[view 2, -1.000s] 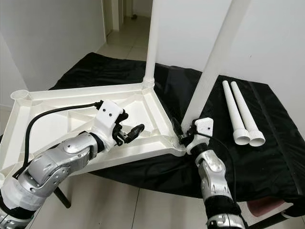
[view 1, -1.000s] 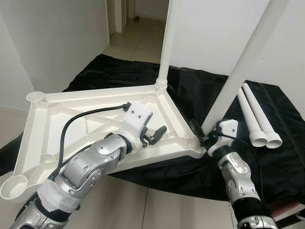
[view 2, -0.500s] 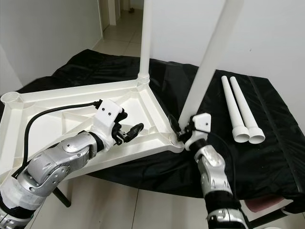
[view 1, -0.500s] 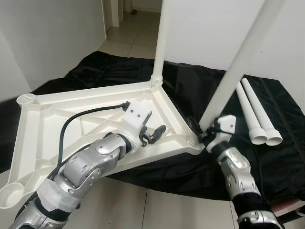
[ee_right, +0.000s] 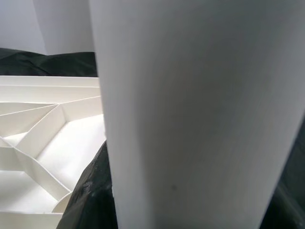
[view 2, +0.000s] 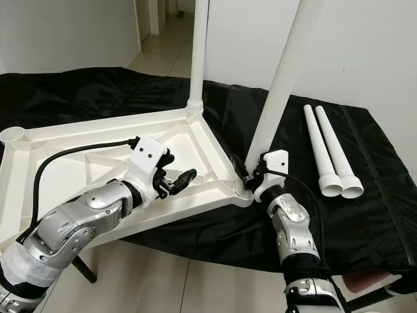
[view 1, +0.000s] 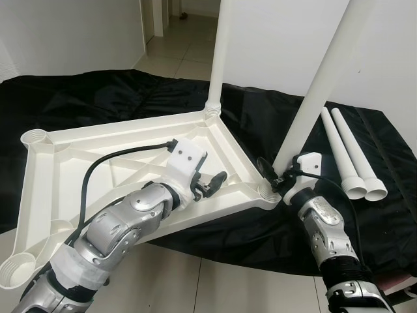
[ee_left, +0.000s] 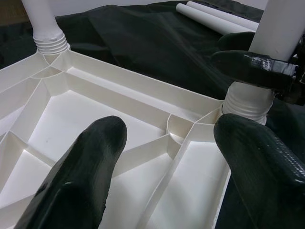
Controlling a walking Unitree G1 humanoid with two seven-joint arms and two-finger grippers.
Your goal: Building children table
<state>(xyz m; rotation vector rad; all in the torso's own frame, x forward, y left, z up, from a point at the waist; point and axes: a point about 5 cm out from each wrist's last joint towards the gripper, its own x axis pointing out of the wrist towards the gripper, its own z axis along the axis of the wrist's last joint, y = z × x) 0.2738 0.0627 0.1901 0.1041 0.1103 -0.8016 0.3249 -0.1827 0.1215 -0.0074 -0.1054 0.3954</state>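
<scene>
A white plastic table top lies upside down on a black cloth, its ribbed underside up. One white leg stands in the far corner socket. A second leg leans in the near right socket, and my right gripper is shut on it just above the threaded base. My left gripper hovers over the ribs near that corner, open, with nothing between its fingers. Two loose legs lie side by side on the cloth to the right.
Two empty leg sockets sit at the table top's left corners, the near one overhanging the cloth-covered surface. Tiled floor lies below the near edge. White walls and a doorway stand behind.
The camera has shifted a little. The leg in my right gripper now stands slightly steeper in its socket. My left arm has stayed over the table top.
</scene>
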